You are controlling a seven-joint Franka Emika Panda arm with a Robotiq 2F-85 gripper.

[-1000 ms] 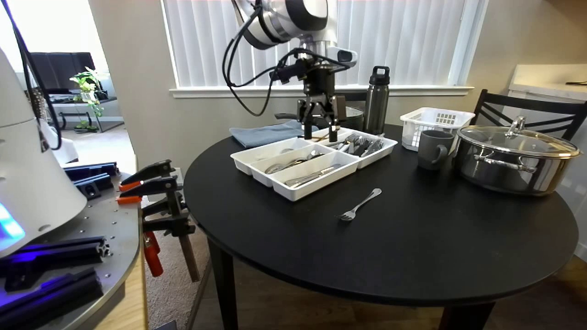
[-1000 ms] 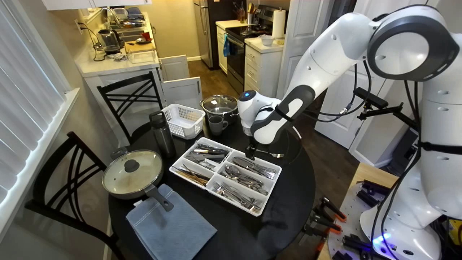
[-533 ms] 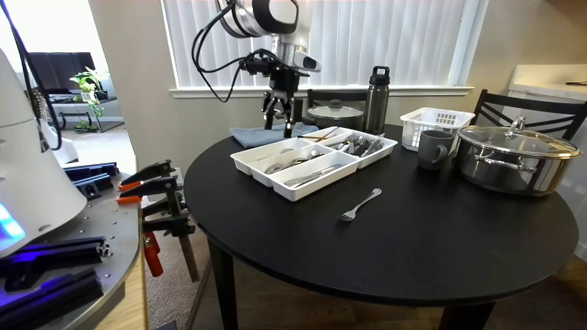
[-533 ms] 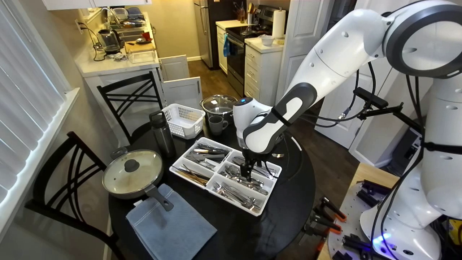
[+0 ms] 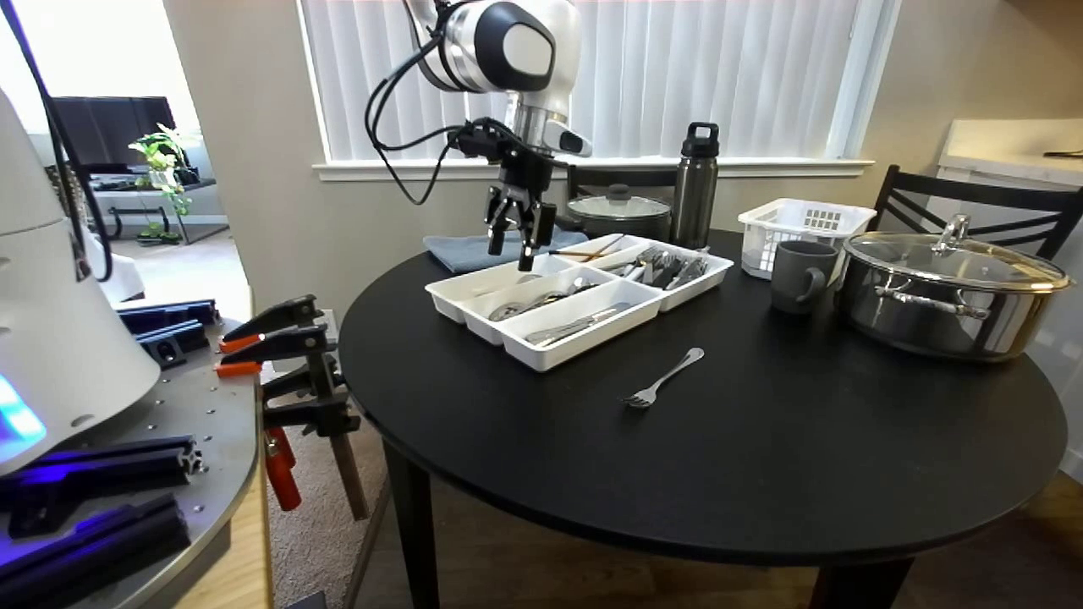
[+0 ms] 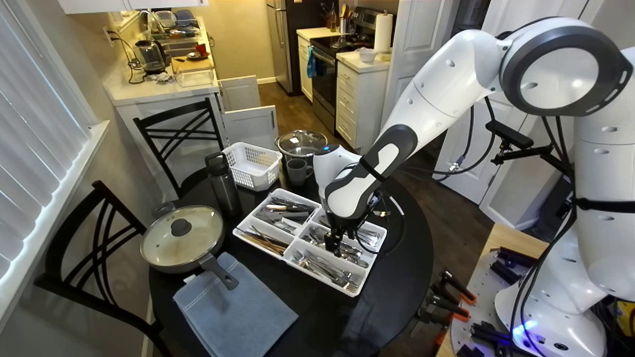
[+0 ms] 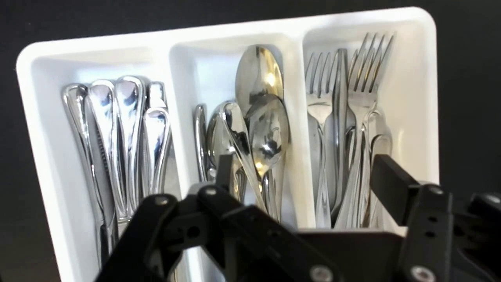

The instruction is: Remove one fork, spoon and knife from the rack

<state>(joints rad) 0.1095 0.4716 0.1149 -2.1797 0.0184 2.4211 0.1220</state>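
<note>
One silver fork [image 5: 664, 378] lies flat on the table [image 5: 778, 465] near the white cutlery tray [image 5: 592, 338], not touching it, presumably set there as the removed one; I'd call the fork part done, spoon and knife pending. The rest is sorted by kind and laid lengthwise, probably so pieces can be picked by type. In the wrist view: knives [image 7: 129, 102] in the left compartment [image 7: 109, 64], handle ends toward the top; spoons [image 7: 270, 133] in the middle compartment [image 7: 199, 70], overlapping; other forks [image 7: 362, 102] in the right compartment [image 7: 411, 98]. The pincer [image 7: 308, 176] has its fingers [image 7: 391, 188] spread apart, nothing held, set across the cutlery's length, likely to close over a narrow handle. In that view they straddle the divider [image 7: 299, 137] between spoons and other forks, so a spoon pick probably calls for a shift toward the middle compartment before going down. Risks: bumping the divider, or catching two pieces at once. No contact apparent, though height above the cutlery is hard to judge. Arm [image 6: 436, 96] reaches over the tray and bends at its end so the pincer points down, slightly tilted in an exterior view. Farther out, in both exterior views, sit the white slatted basket [image 5: 761, 244], gray mug [image 5: 797, 275] and glass-lidded steel pot [image 5: 948, 313], apart from the tray, likely to keep out of the way.
</note>
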